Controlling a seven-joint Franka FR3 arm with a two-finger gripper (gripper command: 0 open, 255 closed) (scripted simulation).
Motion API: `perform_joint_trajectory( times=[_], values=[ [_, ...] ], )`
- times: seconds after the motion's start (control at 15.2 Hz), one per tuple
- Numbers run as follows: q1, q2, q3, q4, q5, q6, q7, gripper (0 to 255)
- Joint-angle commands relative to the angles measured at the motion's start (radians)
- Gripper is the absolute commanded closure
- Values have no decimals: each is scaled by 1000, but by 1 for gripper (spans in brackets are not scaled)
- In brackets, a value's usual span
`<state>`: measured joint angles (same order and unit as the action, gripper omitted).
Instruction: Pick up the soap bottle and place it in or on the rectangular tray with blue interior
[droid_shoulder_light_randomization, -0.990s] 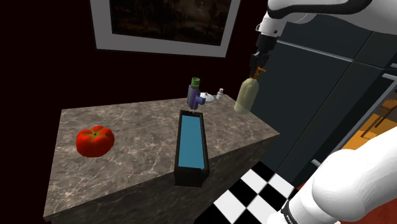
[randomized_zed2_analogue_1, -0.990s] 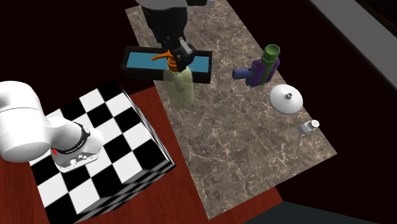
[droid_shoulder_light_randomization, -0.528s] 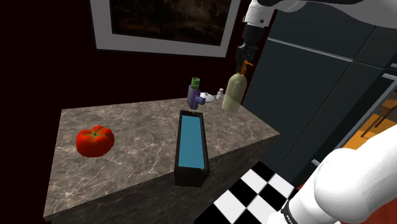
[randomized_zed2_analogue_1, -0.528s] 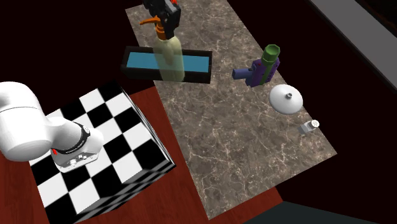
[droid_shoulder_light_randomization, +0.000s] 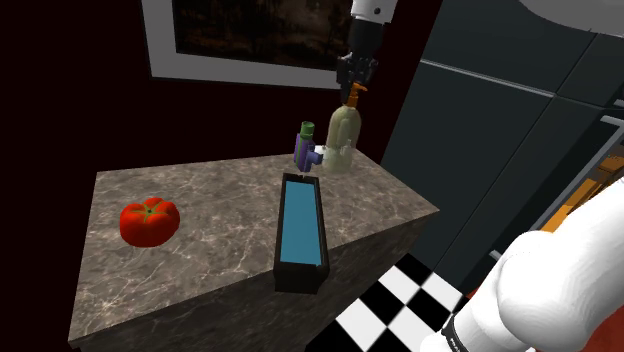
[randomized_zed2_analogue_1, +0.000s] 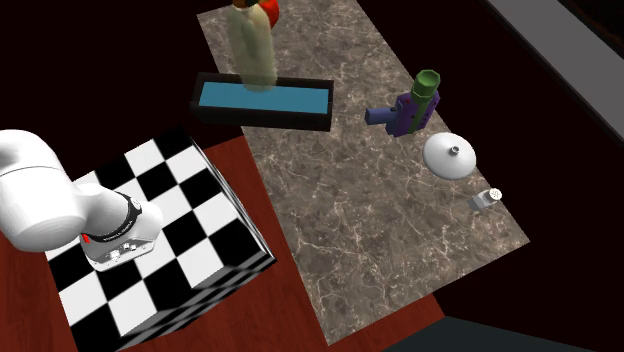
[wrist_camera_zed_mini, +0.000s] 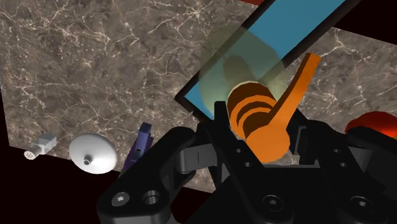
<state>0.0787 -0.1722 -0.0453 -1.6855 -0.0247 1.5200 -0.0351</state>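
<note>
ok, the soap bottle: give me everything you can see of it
The soap bottle is pale, see-through yellow-green with an orange pump top. It hangs roughly upright in the air, clasped at the pump neck by the black gripper, touching nothing else. The wrist view puts it above one end of the blue-lined tray.

Inventory: one bench (droid_shoulder_light_randomization: 210, 235); one soap bottle (droid_shoulder_light_randomization: 342, 145) (orange pump); one tray (droid_shoulder_light_randomization: 300, 278) with blue interior; one red tomato (droid_shoulder_light_randomization: 149, 221); one purple-and-green object (randomized_zed2_analogue_1: 412, 105); one white domed lid (randomized_zed2_analogue_1: 452, 155); one small grey shaker (randomized_zed2_analogue_1: 486, 198); one framed picture (droid_shoulder_light_randomization: 262, 35) on the wall.
</note>
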Motion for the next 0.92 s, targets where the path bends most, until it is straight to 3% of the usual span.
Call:
perform_joint_trajectory(
  times=[0.0, 0.2, 0.86],
  values=[
    [20, 25, 29, 50, 5, -25, 49, 255],
    [54, 94, 74, 156, 9, -64, 127, 255],
    [54, 48, 73, -35, 11, 82, 128, 255]
  ],
)
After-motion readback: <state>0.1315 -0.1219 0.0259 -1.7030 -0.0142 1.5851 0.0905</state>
